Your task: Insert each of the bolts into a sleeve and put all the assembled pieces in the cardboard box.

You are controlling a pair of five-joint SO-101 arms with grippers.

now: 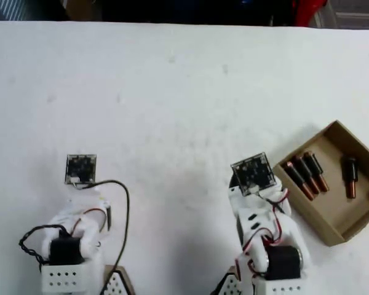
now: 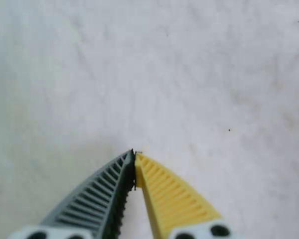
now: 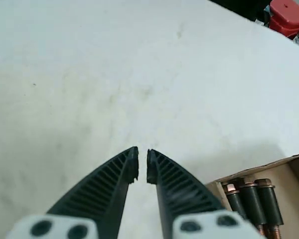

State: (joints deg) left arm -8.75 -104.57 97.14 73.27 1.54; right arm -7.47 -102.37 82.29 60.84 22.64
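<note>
To my eye the job is about done: four assembled pieces (coppery bolts in dark sleeves) lie in the shallow brown cardboard box (image 1: pixel 332 212), a trio (image 1: pixel 304 174) side by side and a single one (image 1: pixel 351 177) apart. The left gripper (image 2: pixel 134 159) is pinched closed and empty. The right gripper (image 3: pixel 142 167), beside the box, is nearly closed, holding nothing.
</note>
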